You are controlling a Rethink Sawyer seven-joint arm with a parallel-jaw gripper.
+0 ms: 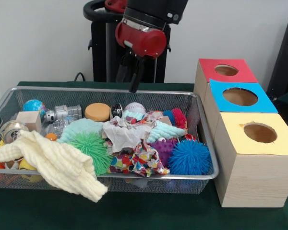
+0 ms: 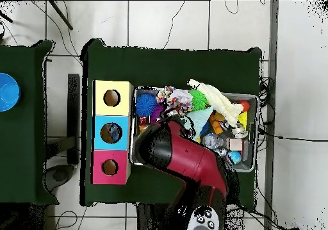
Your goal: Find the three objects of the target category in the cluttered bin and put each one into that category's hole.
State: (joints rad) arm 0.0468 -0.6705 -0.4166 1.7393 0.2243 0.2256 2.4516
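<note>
A wire mesh bin (image 1: 207,158) holds a heap of mixed items: a blue spiky ball (image 1: 189,157), a green spiky ball (image 1: 92,146), a purple spiky ball (image 1: 164,146), a cream knit cloth (image 1: 57,165), a patterned cloth (image 1: 134,160), a baseball (image 1: 134,107) and a small globe ball (image 1: 33,105). My gripper (image 1: 133,86) hangs well above the bin, near the baseball, touching nothing. In the overhead view the red arm (image 2: 189,157) covers the gripper and part of the bin (image 2: 255,122).
Three wooden boxes stand in a row beside the bin, each with a round hole: red top (image 1: 226,70), blue top (image 1: 240,97), yellow top (image 1: 260,132). An orange disc (image 1: 97,111), a metal can (image 1: 67,112) and a wooden block (image 1: 29,120) lie along the bin's far side.
</note>
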